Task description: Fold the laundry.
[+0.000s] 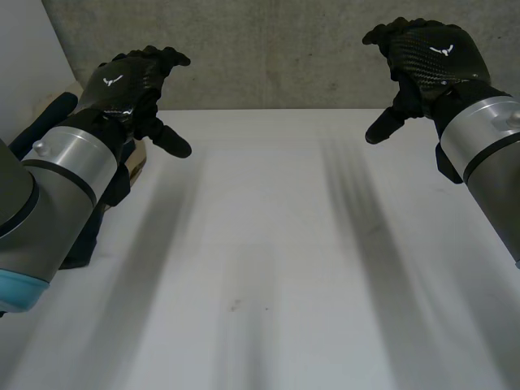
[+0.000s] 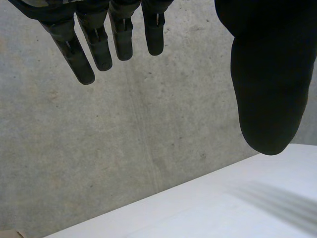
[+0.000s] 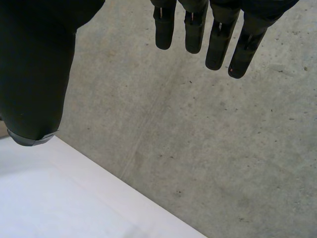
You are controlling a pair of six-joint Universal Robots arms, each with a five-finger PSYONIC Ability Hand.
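**Hands both open above the table, cloth at the left edge**

Robot's left hand (image 1: pixel 130 85) hovers over the far left corner of the white table (image 1: pixel 268 244), fingers (image 2: pixel 99 44) loosely spread, thumb out, gripping nothing. The right hand (image 1: pixel 431 61) hovers over the far right corner, fingers (image 3: pixel 218 39) relaxed too, empty. A concrete wall (image 1: pixel 276 49) stands behind the far edge. A dark blue cloth (image 1: pixel 85 244) lies at the table's left edge, mostly hidden behind the left arm, beside something beige (image 1: pixel 136 158). Long axis and heading: can't tell.
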